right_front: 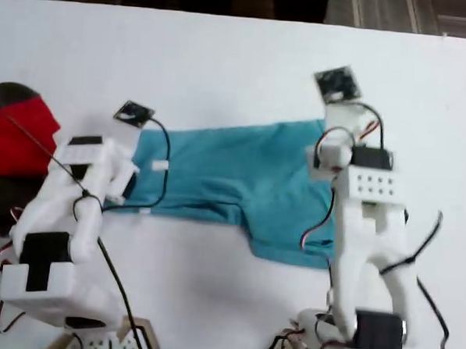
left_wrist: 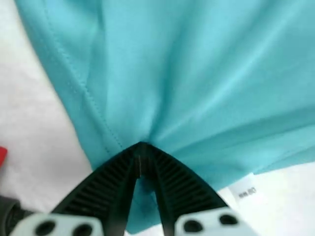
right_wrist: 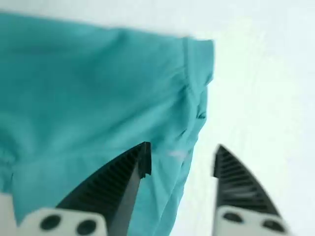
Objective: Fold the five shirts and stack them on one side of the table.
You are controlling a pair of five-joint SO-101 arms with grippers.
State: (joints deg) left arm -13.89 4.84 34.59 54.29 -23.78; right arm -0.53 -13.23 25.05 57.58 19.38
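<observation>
A teal shirt (right_front: 232,182) lies spread across the middle of the white table, between the two arms. My left gripper (left_wrist: 141,150) is shut on the shirt's edge at its left end, and the cloth (left_wrist: 197,83) puckers into the closed black fingertips. In the high view the left gripper (right_front: 127,177) sits at that left end. My right gripper (right_wrist: 182,157) stands open over the shirt's right edge (right_wrist: 194,98), one finger (right_wrist: 133,169) above the fabric and the other above bare table. From above, the right gripper (right_front: 332,156) is at the shirt's upper right corner.
A pile of red and dark clothing (right_front: 16,143) lies at the table's left edge. Bare white table (right_front: 223,57) stretches behind the shirt and in front of it. A small white label (left_wrist: 244,191) shows on the shirt's hem.
</observation>
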